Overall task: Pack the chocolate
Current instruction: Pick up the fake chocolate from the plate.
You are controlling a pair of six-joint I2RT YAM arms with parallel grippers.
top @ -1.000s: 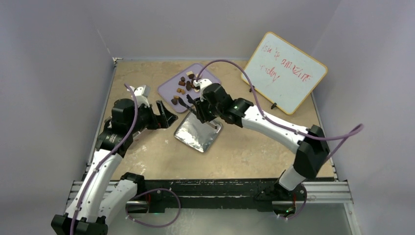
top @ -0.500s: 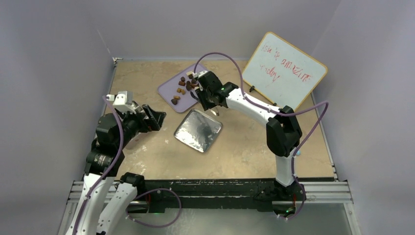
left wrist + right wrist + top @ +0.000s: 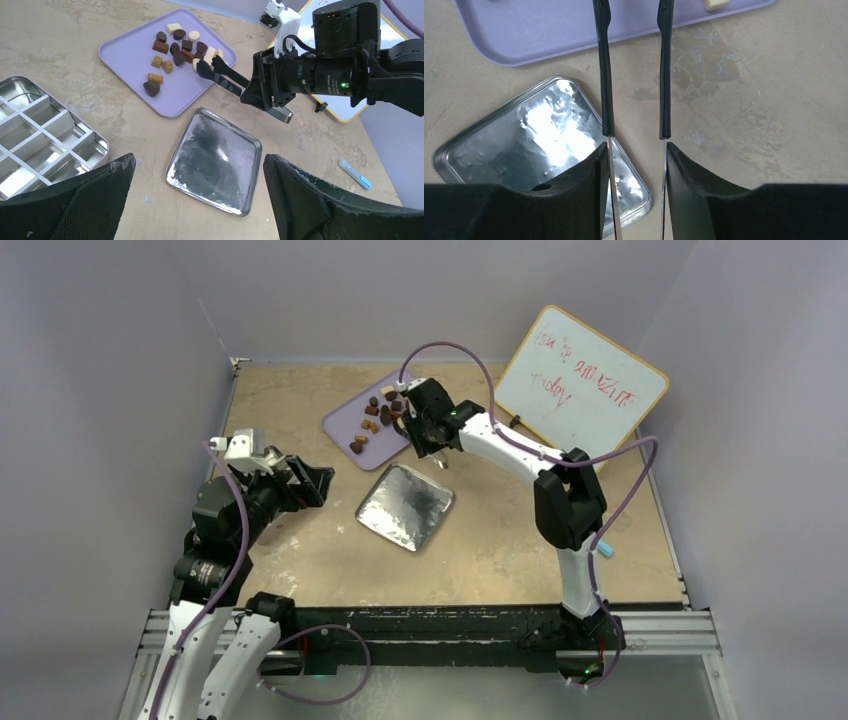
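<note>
Now the right gripper [image 3: 206, 63] has swung off the shiny silver square lid [image 3: 215, 160] to the flat lilac tray [image 3: 130, 50], thin fingers [image 3: 604, 75] a little apart by the small brown and white chocolate lumps [image 3: 175, 47] there. The left gripper [image 3: 312, 483] is wide and empty. Each lump looks light, hard and slippery, so I would pinch its sides softly.

Dark, caramel and cream-white chocolate lumps [image 3: 161, 47] lie loosely clustered on the lilac tray's [image 3: 130, 55] far half.

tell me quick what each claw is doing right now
Left claw: open, empty.
Right claw: open, nothing seen held, tips near the chocolates on the tray.
</note>
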